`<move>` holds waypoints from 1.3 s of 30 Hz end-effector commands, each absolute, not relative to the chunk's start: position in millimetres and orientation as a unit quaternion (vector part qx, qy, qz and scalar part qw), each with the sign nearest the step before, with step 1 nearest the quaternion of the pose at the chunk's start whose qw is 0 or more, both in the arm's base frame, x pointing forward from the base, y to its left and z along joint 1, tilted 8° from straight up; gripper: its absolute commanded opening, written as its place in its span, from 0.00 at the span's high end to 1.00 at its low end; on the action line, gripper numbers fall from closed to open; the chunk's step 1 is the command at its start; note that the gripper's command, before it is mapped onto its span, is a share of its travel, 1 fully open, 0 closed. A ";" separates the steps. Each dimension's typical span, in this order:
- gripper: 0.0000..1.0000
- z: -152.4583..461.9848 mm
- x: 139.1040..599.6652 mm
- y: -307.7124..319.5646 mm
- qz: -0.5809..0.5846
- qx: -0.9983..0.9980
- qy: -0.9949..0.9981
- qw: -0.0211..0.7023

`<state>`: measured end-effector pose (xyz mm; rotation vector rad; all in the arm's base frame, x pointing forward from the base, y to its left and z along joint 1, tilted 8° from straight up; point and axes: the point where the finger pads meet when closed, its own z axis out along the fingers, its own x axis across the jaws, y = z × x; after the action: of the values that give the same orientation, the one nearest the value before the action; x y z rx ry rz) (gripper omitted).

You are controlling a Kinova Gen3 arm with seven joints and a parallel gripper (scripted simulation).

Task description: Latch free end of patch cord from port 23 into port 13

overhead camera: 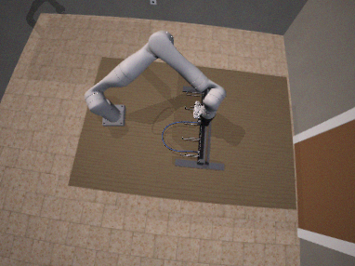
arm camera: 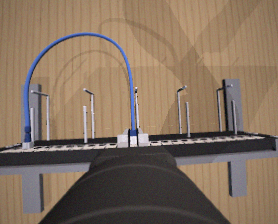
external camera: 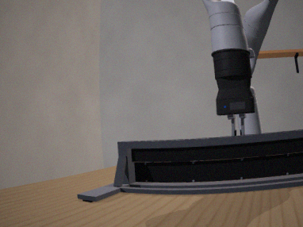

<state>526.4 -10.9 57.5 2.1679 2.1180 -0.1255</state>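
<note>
- Wood-grain tabletop [overhead camera: 260, 167] [external camera: 40, 206] [arm camera: 200, 25] under everything; tiled floor [overhead camera: 42, 214] around it in top view, grey walls beyond.
- Rack [overhead camera: 208, 146] [external camera: 174, 144] [arm camera: 210, 153] right of centre in top view, across lower half in exterior and wrist views; upright, no obvious lean.
- Blue cord [overhead camera: 163, 135] [arm camera: 87, 34] arched out from the panel, left half of wrist view.
- Fixed-end plug [arm camera: 27, 135] seated at far left of wrist view, presumably port 23.
- Free-end plug [arm camera: 133, 134] at the panel, just left of wrist-frame centre, probably at port 13; insertion depth and latch: cannot tell.
- Gripper [overhead camera: 206, 120] [external camera: 238, 132] [arm camera: 133, 134] closed down to a narrow gap, apparently clamped on the free-end plug.
- Done, by judgement: grasp, carry, line-up. Left: confirm full travel and latch, release, back arm off, let cord settle.
- Counts: one arm, one gripper, two fingers, one rack, one cord, two plugs, one wall outlet [overhead camera: 152, 0].
</note>
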 end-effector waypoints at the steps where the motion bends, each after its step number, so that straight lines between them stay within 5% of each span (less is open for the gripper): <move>1: 1.00 59.3 530.0 -11.1 -0.038 0.713 0.698 0.058; 21: 1.00 59.5 529.5 -11.0 -0.039 0.713 0.698 0.057; 22: 0.27 58.7 526.8 -10.7 -0.040 0.714 0.697 0.054; 39: 0.27 58.7 526.7 -10.7 -0.040 0.714 0.697 0.054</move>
<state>526.2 -10.8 57.8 2.1682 2.1183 -0.1255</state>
